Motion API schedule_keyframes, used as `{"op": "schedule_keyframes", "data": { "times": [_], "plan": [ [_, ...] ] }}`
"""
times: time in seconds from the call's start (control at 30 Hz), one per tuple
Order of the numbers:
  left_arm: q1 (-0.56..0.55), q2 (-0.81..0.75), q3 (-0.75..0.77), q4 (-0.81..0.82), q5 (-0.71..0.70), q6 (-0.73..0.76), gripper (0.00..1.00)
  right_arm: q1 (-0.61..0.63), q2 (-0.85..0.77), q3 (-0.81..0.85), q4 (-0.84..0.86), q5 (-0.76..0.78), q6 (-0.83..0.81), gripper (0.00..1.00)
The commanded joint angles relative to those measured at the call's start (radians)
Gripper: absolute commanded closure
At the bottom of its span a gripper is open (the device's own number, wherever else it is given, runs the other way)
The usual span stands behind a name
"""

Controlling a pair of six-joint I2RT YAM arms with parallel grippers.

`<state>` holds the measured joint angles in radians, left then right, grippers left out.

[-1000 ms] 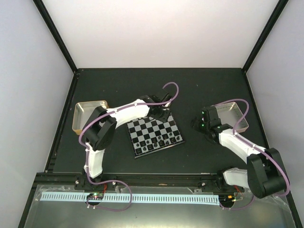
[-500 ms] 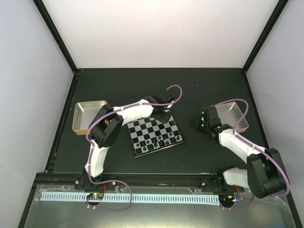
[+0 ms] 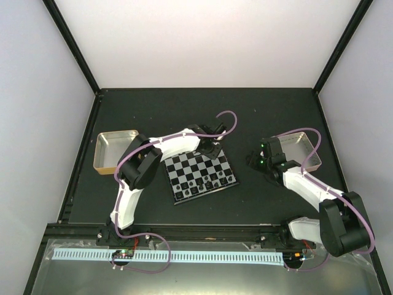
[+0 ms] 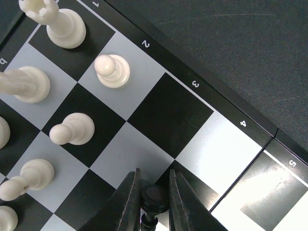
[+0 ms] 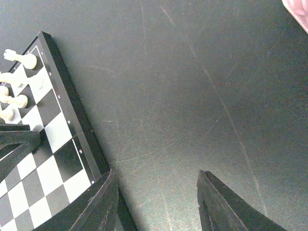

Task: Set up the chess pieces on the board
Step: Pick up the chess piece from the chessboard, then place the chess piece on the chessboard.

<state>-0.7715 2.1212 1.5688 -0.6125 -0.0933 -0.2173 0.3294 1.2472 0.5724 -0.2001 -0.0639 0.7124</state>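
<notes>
The small chessboard lies mid-table, turned slightly. My left gripper is over its far right corner, shut on a black chess piece held by its round head just above the squares near rim number 4. White pieces, a rook and pawns, stand on the board in rows 1 and 2. Black pieces stand along the near rows. My right gripper is open and empty over bare table right of the board; its wrist view shows nothing between the fingers.
A shallow metal tray sits left of the board and another at the right behind the right arm. The table is dark, bounded by a black frame.
The left arm's elbow has swung right and its gripper has shifted slightly right along the board's far edge, still holding the black piece. The right arm has not moved.
</notes>
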Motion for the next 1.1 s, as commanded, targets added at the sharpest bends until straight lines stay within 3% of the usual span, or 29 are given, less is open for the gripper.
{"op": "schedule_keyframes", "data": {
  "times": [0.0,0.27,0.47,0.6,0.8,0.93,1.07],
  "plan": [
    [0.003,-0.041,-0.021,0.015,-0.007,-0.005,0.93,-0.003,-0.015,0.020,0.041,-0.035,-0.021,0.54],
    [0.005,-0.331,-0.227,0.162,0.120,-0.115,0.92,0.026,-0.092,-0.027,0.215,-0.208,-0.085,0.52],
    [0.013,-0.557,-0.346,0.280,0.181,-0.289,0.92,0.135,-0.157,-0.025,0.370,-0.231,-0.153,0.47],
    [0.018,-0.691,-0.390,0.370,0.192,-0.406,0.92,0.257,-0.201,-0.007,0.500,-0.187,-0.229,0.39],
    [0.044,-0.833,-0.447,0.482,0.261,-0.646,0.92,0.396,-0.225,-0.010,0.705,-0.034,-0.376,0.33],
    [0.069,-0.948,-0.550,0.628,0.303,-0.852,0.93,0.419,-0.233,-0.055,0.879,-0.047,-0.472,0.34],
    [0.084,-1.020,-0.656,0.777,0.331,-1.039,0.94,0.437,-0.241,-0.050,0.941,-0.108,-0.617,0.36]
  ]
}}
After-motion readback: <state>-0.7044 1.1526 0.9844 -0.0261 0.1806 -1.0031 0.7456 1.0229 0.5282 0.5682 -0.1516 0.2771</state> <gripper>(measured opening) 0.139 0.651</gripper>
